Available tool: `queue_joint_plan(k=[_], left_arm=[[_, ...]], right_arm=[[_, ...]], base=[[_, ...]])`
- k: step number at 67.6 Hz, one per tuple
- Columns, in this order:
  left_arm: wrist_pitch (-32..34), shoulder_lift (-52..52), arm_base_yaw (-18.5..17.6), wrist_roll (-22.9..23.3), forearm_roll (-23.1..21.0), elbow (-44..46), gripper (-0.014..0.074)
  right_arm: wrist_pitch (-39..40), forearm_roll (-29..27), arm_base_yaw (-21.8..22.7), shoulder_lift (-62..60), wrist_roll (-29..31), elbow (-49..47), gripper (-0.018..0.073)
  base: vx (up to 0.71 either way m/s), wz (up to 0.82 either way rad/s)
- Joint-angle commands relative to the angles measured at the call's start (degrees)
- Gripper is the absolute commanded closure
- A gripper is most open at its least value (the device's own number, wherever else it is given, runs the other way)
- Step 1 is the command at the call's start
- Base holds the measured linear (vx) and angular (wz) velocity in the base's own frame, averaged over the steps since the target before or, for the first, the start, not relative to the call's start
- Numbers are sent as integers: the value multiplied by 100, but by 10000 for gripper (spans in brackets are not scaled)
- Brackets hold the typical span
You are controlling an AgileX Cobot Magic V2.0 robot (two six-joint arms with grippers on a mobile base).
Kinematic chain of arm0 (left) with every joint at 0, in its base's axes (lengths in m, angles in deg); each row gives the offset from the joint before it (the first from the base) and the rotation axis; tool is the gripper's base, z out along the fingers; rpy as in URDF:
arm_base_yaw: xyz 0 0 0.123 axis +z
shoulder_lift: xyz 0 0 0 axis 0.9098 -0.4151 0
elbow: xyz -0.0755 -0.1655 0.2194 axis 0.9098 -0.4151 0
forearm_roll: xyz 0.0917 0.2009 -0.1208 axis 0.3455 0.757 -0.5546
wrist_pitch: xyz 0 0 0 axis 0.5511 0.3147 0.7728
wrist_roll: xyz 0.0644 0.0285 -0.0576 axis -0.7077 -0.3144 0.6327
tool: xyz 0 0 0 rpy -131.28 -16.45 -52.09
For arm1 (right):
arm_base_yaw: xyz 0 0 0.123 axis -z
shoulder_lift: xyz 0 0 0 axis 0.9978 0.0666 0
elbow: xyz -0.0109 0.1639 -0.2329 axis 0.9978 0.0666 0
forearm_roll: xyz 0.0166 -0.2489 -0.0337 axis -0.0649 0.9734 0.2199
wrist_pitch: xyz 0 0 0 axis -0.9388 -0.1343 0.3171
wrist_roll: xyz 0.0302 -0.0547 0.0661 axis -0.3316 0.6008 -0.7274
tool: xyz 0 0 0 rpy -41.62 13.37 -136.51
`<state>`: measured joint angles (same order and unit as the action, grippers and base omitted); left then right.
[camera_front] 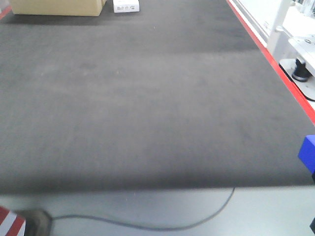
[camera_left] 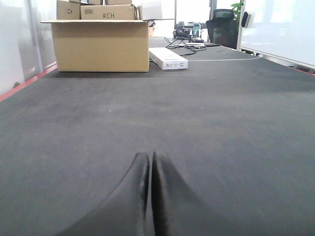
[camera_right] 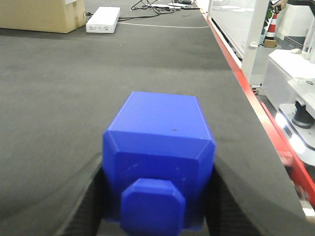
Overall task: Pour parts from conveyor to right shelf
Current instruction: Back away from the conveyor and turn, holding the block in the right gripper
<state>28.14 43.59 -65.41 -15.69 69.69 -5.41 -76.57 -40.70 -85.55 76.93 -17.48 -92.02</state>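
blue block (camera_right: 157, 142): 1 | conveyor belt (camera_front: 147, 98): 1 | left claw (camera_left: 149, 158): 1 | right claw (camera_right: 157, 169): 1 | white flat box (camera_left: 168, 58): 1

Left claw (camera_left: 149, 157) at bottom centre, fingers pressed together, nothing between. Dark grey conveyor belt (camera_left: 231, 128) ahead. Cardboard box (camera_left: 101, 46) at far end, flat white box (camera_left: 168, 58) just beside. Red rail (camera_left: 22, 84) on left.

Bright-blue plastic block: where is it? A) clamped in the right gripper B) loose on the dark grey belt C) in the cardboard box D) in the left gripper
A: the right wrist view shows the bright-blue plastic block squeezed between the black fingers of the right gripper.
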Motion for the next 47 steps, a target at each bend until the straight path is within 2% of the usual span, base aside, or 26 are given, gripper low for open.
queue_joint_plan(k=[1,27,47], left_arm=[[416,30,-20,42,-35,112,603],[416,30,-20,42,-35,112,603],[416,30,-20,42,-35,112,603]], right_arm=[[443,-24,6,50,52,-146,561],[438,-24,6,50,52,-146,561],[438,-24,6,50,52,-146,561]], base=[[-43,-3],[-41,2],[-28,4]])
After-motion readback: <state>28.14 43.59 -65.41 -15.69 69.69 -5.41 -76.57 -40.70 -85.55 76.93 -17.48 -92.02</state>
